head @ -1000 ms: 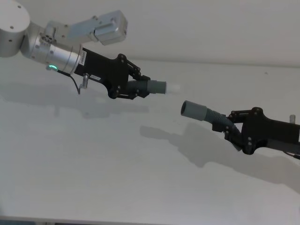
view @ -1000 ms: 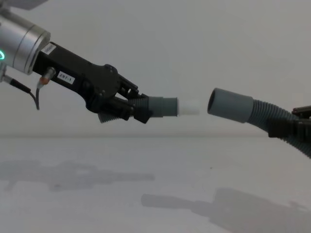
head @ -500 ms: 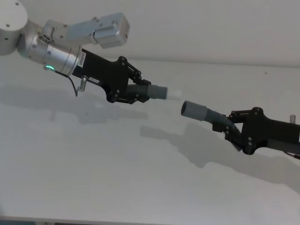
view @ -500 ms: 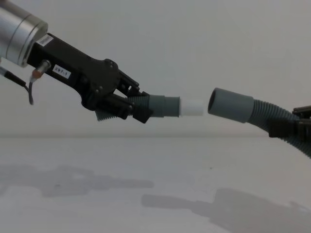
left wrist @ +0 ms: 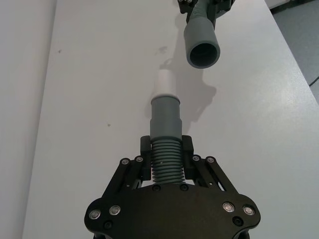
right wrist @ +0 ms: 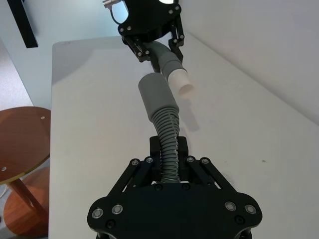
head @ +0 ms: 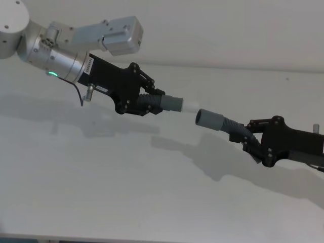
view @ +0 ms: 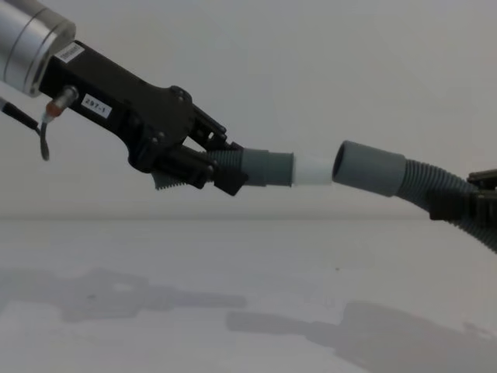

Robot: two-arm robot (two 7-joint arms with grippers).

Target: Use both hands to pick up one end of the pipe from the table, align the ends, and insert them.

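Both pipe pieces hang above the white table [head: 101,177]. My left gripper [head: 149,101] is shut on the ribbed part of the left pipe piece [view: 225,162]. Its grey cuff [view: 268,167] and white spigot [view: 313,171] point right. My right gripper [head: 250,139] is shut on the ribbed hose [head: 235,127] of the right pipe piece, whose open grey cuff [head: 209,119] faces left. The spigot [left wrist: 165,82] tip is close to that cuff's mouth [left wrist: 202,47] but off to one side, not inside it. The right wrist view shows spigot [right wrist: 182,83] beside cuff [right wrist: 156,97].
The table's near edge [head: 152,238] runs along the bottom of the head view. A brown round stool [right wrist: 20,139] stands on the floor beyond the table's side. Bare table lies under both arms.
My left gripper has carried its pipe piece to the right and tilted it, closing the gap between spigot tip and the right cuff's mouth. The right arm has stayed put.
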